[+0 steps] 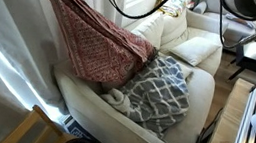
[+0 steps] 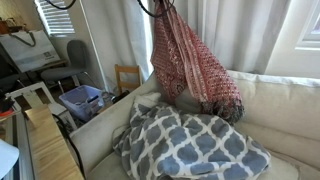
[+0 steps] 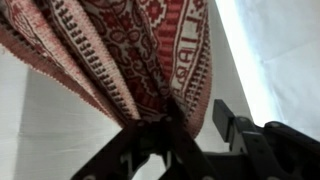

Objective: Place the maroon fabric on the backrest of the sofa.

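– While the end effector (image 3: 165, 118) hangs high at the top border in one exterior view, what does it hold?

– It is letting go of the top of the maroon fabric (image 2: 190, 60). In the wrist view its fingers (image 3: 140, 140) are partly open and letting go of a bunch of the cloth, which spreads away from them like a fan.

– Where is the lower edge of the cloth?

– In an exterior view it comes down onto the sofa (image 1: 111, 118) and touches the grey and white blanket (image 1: 161, 86). In an exterior view the fringed end seems to hang below the top edge of the backrest (image 2: 285, 95), but I cannot tell this for sure.

– Is there room around it?

– Behind, very little: the curtain (image 1: 7, 34) is just beside the cloth and the backrest. The blanket covers most of the seat surface in front. Along the backrest, toward the pale cushions (image 1: 174, 30), the top edge is bare. Between the end effector and the backrest, only the hanging cloth fills the air.
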Available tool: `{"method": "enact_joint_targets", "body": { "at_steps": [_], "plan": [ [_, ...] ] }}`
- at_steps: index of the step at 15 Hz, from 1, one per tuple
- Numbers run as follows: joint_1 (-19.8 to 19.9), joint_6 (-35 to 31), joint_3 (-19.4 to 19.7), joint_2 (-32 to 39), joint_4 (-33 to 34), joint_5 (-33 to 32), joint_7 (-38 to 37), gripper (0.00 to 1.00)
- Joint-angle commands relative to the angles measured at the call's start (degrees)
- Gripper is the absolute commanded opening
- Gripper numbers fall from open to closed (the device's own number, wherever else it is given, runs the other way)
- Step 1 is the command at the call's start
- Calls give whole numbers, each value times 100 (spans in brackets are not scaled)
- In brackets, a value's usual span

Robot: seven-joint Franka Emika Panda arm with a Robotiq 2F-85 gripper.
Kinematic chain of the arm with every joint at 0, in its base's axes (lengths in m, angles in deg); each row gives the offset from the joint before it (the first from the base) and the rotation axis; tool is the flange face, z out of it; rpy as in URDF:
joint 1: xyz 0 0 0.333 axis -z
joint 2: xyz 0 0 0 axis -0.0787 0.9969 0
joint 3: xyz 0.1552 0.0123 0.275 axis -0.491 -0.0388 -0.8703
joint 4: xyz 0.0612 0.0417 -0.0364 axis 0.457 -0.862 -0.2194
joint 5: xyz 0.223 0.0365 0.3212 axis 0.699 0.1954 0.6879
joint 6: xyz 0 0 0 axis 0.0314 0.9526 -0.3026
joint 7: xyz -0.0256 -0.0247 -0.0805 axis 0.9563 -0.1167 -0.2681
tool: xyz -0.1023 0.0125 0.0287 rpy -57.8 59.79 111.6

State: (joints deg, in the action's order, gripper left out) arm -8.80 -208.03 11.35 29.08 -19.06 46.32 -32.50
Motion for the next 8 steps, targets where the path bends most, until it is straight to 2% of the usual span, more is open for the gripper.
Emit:
{"method": "enact_joint_targets", "body": {
  "at_steps": [1,4,5,8],
  "plan": [
    [243,1446,69,-535,-60,71,-436,76],
    [386,2477,398,-787,-1,-149,-911,97],
    [397,2715,554,-828,22,-268,-1022,100],
    [438,3699,889,-1079,77,-491,-1257,100]
  ]
}}
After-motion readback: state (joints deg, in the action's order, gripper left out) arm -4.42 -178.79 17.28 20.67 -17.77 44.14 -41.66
